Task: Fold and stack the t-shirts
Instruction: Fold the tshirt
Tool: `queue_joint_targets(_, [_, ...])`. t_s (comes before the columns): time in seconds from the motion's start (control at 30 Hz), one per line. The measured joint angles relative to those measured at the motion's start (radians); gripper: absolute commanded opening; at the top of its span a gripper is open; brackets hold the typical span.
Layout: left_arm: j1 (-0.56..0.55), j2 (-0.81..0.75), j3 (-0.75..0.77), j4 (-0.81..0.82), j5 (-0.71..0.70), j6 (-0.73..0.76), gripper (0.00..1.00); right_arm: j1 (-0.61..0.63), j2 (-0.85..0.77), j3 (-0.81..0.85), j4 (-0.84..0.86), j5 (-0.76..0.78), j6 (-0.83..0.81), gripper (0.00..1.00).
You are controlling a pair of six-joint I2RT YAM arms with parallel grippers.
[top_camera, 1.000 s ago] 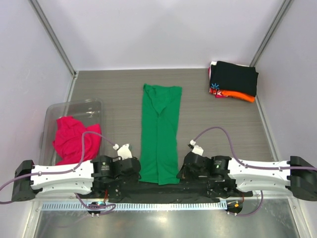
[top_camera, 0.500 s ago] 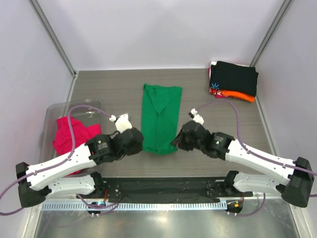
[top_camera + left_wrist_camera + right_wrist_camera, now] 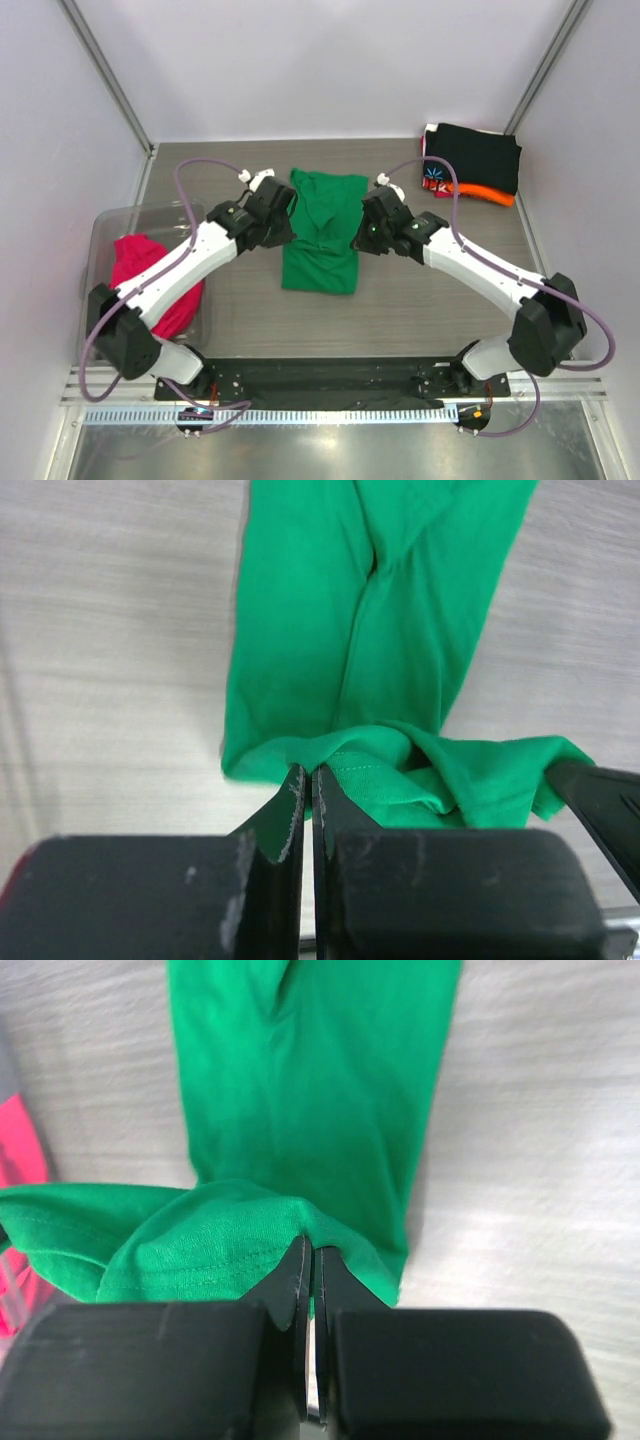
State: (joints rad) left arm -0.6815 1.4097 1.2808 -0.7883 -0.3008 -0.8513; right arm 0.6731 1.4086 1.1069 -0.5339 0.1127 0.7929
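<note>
The bright green t-shirt (image 3: 322, 225) lies as a long strip in the middle of the table, its near end lifted and doubled back over itself. My left gripper (image 3: 285, 226) is shut on the left corner of its hem (image 3: 345, 770). My right gripper (image 3: 357, 237) is shut on the right corner of the hem (image 3: 260, 1235). Both hold the hem above the strip's middle. The magenta-pink t-shirt (image 3: 135, 280) lies crumpled in the bin. The folded black t-shirt (image 3: 475, 157) tops the stack over the orange one (image 3: 488, 194) and the red-patterned one (image 3: 432, 185).
A clear plastic bin (image 3: 150, 222) stands at the left of the table. The folded stack sits in the back right corner by the wall. The grey wood-grain table (image 3: 430, 290) shows around the green shirt.
Both grippers have carried the green shirt's near hem from the table's front edge toward the back, folding the strip over itself. Both arms are now stretched out.
</note>
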Motion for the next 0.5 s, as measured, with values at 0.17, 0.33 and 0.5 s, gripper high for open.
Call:
queue_joint_targets(0.17, [0.084,0.16,0.105,0.029,0.083,0.07,0.0,-0.068,0.109,0.076,-0.003,-0.025,-0.056,0.01])
queue_joint_targets(0.33, [0.138,0.292,0.196,0.04,0.134,0.114,0.0,-0.117,0.223,0.153,-0.005,-0.056,-0.099,0.01])
queue_joint_targets(0.5, [0.17,0.404,0.261,0.043,0.172,0.142,0.0,-0.149,0.321,0.208,-0.006,-0.091,-0.13,0.01])
